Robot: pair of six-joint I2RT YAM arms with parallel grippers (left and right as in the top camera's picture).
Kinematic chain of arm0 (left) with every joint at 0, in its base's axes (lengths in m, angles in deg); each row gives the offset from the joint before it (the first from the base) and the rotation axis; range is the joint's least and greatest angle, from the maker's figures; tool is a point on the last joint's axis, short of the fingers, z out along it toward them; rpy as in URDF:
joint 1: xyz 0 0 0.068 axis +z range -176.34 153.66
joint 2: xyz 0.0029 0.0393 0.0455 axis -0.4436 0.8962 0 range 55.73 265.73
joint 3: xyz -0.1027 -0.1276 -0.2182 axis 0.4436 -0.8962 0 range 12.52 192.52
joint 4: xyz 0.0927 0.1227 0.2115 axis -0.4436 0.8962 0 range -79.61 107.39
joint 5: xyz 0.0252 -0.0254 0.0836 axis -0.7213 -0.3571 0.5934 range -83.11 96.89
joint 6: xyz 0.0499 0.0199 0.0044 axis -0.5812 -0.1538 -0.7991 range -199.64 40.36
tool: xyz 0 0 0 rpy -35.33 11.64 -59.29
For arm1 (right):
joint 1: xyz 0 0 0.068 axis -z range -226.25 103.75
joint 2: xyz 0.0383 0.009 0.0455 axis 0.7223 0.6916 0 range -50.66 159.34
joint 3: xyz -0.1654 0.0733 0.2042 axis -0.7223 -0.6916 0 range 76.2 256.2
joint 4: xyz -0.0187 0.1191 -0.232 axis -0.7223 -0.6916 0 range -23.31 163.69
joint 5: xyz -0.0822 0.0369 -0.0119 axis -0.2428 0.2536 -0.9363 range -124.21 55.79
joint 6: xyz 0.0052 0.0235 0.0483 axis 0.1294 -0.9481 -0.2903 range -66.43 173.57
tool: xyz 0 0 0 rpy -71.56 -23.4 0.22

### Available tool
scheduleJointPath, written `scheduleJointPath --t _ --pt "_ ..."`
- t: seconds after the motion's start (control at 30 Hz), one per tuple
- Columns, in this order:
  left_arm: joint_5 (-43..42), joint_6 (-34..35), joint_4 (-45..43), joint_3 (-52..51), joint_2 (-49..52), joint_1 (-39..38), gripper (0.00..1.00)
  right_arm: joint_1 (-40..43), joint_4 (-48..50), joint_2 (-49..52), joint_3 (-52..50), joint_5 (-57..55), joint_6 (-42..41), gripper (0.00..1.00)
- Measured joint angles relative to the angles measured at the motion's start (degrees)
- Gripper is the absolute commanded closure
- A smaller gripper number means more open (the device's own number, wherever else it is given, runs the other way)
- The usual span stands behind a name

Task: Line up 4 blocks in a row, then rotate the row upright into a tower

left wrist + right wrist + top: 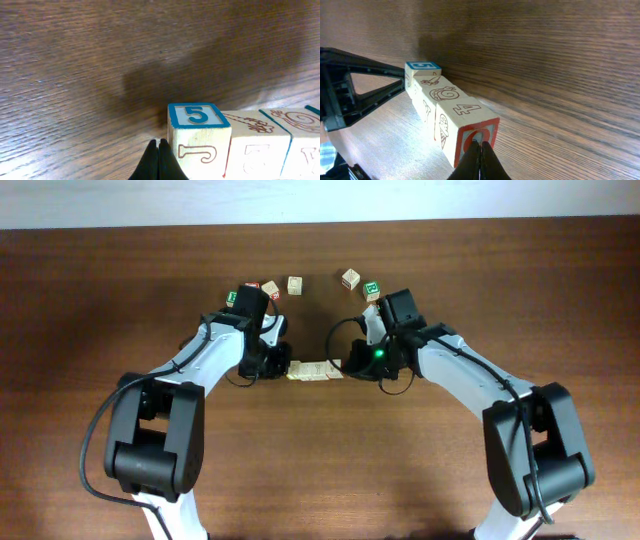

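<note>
Four square wooden blocks are sitting in a touching row on the grainy surface; left fingers, shut and empty, are pointing at the blue-framed end; right fingers, likewise, at the red-framed end.

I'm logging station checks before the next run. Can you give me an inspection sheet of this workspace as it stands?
Surface: brown wood-grain table.
Job's things: row of four blocks lying end to end between the two grippers.
Clutter: loose cubes along the far side, two green-faced.
Grippers: left gripper shut, tips beside the blue-framed 5 block; right gripper shut, tips at the red-framed end block.
Cables: black cables looping along both arms.
Surroundings: pale strip beyond the table's far edge.
</note>
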Motion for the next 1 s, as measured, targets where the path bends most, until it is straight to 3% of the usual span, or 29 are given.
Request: scheduleJointPath --t 0.47,1.0 --pt "3.3 0.0 0.2 0.0 0.0 0.7 1.00 -3.1 2.7 -1.5 1.5 -1.2 -0.5 0.96" --pt "3.2 0.3 3.6 0.0 0.5 0.2 1.00 -5.8 5.1 -2.8 3.6 4.7 -2.3 0.96"
